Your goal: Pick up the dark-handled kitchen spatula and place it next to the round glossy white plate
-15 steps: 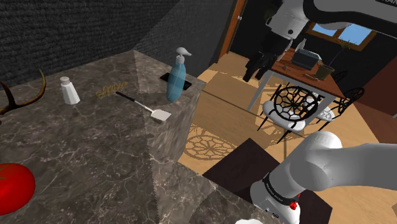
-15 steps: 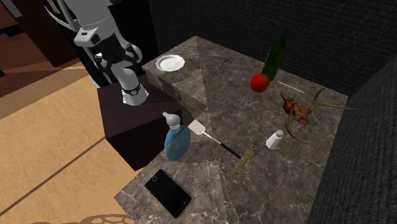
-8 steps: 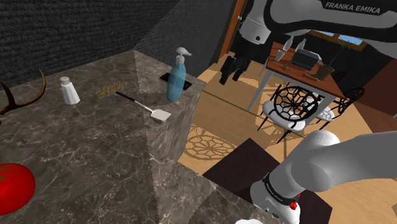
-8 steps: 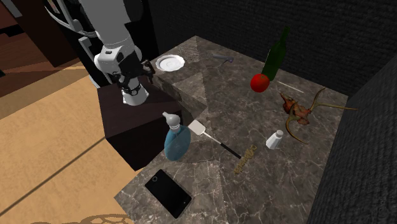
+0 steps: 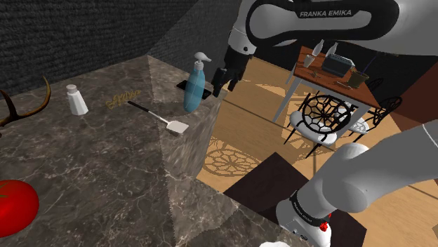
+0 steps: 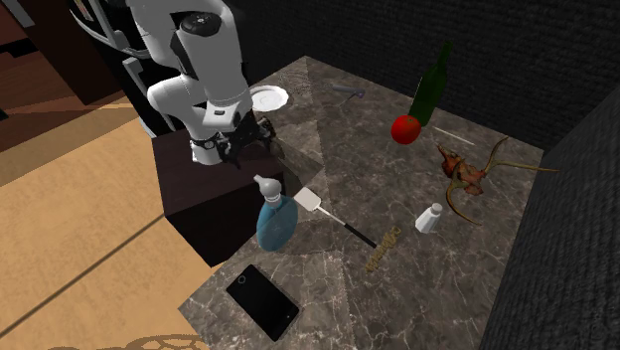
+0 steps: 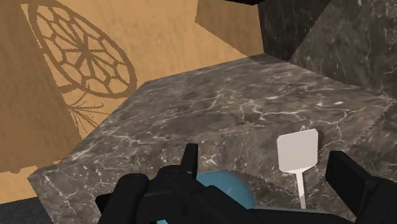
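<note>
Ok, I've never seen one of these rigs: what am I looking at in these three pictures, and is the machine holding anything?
This is a white robot arm with a black two-finger gripper, standing on a box beside a dark marble counter. One picture looks down from beside the stand, another sees the counter from a different side, and the third comes from a camera on the hand. On the counter are a dark-handled spatula, a blue spray bottle, a white shaker, a tomato, a green bottle, a black phone and a white plate. The gripper hovers by the spray bottle, fingers apart, holding nothing.
</note>
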